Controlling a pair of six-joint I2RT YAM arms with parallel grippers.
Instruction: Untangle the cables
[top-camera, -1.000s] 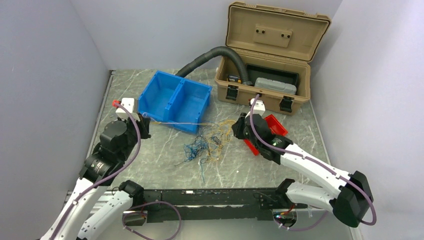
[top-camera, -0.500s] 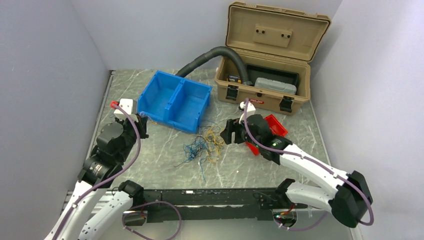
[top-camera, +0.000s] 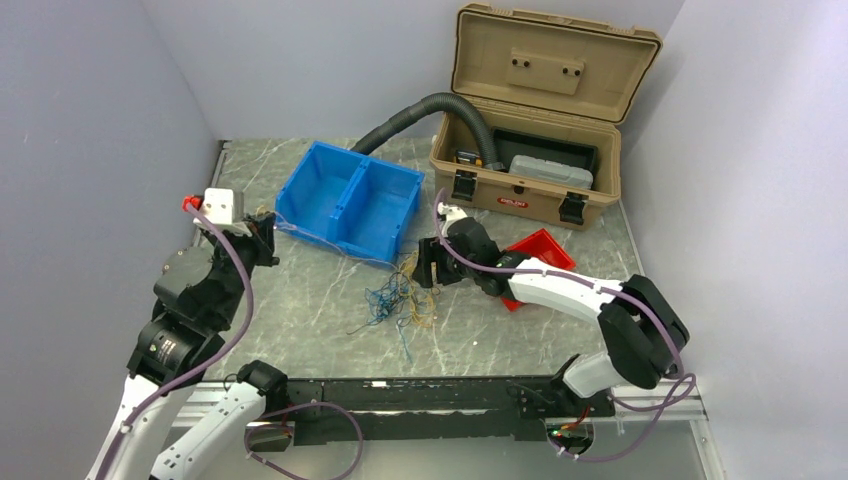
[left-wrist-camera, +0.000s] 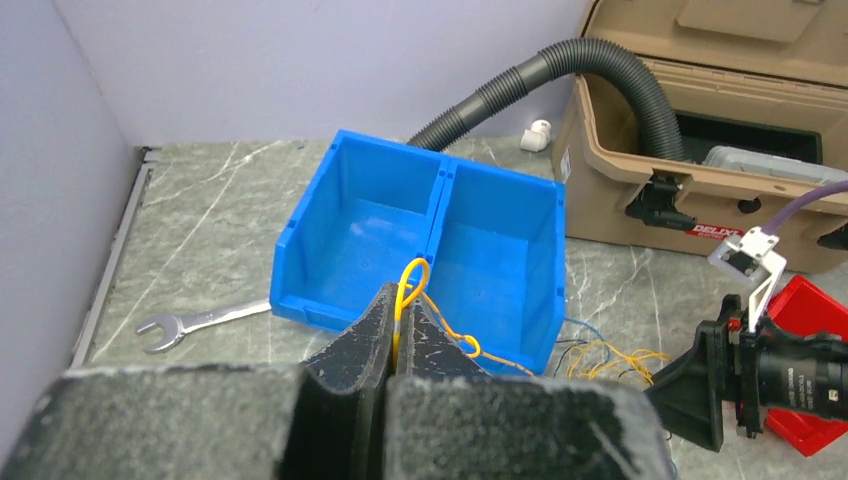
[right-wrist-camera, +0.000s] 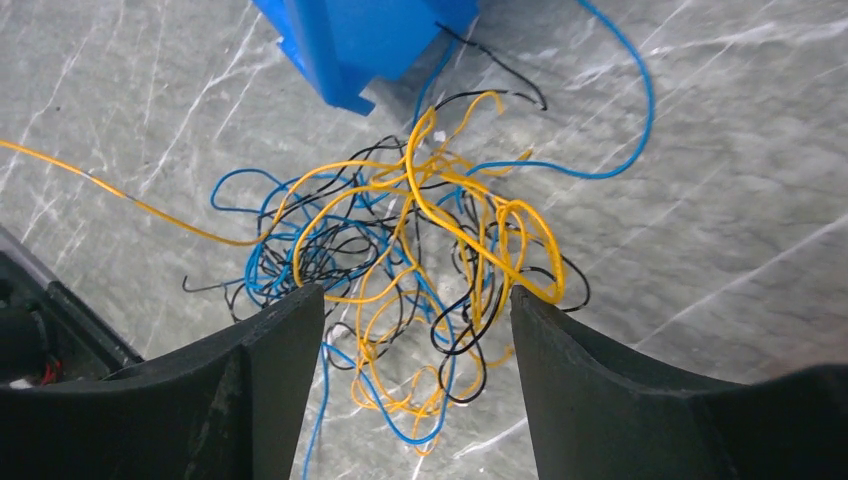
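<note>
The cables are a tangle of thin yellow, blue and black wires (top-camera: 400, 295) on the marble table in front of the blue bin. My right gripper (right-wrist-camera: 415, 300) is open and hovers just above the tangle (right-wrist-camera: 400, 260), one finger on each side; it also shows in the top view (top-camera: 425, 265). My left gripper (left-wrist-camera: 400, 300) is shut on a yellow wire (left-wrist-camera: 412, 275) that loops above the fingertips. That wire (top-camera: 330, 243) runs from the left gripper (top-camera: 268, 232) along the bin's front to the tangle, and shows in the right wrist view (right-wrist-camera: 100, 185).
A blue two-compartment bin (top-camera: 350, 200) stands behind the tangle. An open tan toolbox (top-camera: 530, 150) with a black corrugated hose (top-camera: 420, 110) is at the back right. A red tray (top-camera: 545, 250) lies under the right arm. A wrench (left-wrist-camera: 200, 322) lies left of the bin.
My right gripper has moved left, over the tangle. My left gripper has drawn back to the left with the yellow wire, and the tangle has shifted a little toward the bin.
</note>
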